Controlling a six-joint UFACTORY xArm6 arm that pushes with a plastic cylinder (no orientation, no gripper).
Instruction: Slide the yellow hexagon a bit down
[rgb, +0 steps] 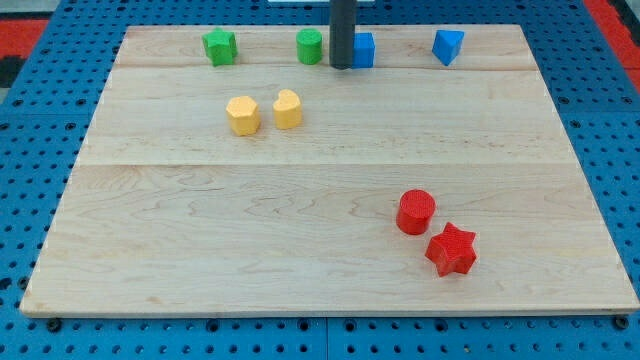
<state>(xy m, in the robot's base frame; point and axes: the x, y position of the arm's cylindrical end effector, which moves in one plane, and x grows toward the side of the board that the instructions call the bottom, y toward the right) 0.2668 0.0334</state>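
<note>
The yellow hexagon (242, 115) lies on the wooden board (200, 240) at the upper left of centre. A second yellow block (287, 108), rounded with a notch, sits just to its right, nearly touching. My tip (341, 66) is near the view's top, between the green cylinder (309, 46) and the blue cube (363, 49), partly hiding the cube. The tip stands above and to the right of the yellow hexagon, well apart from it.
A green star (220, 46) lies at the top left and a blue block (448, 46) at the top right. A red cylinder (416, 212) and a red star (452, 250) lie at the lower right. Blue pegboard surrounds the board.
</note>
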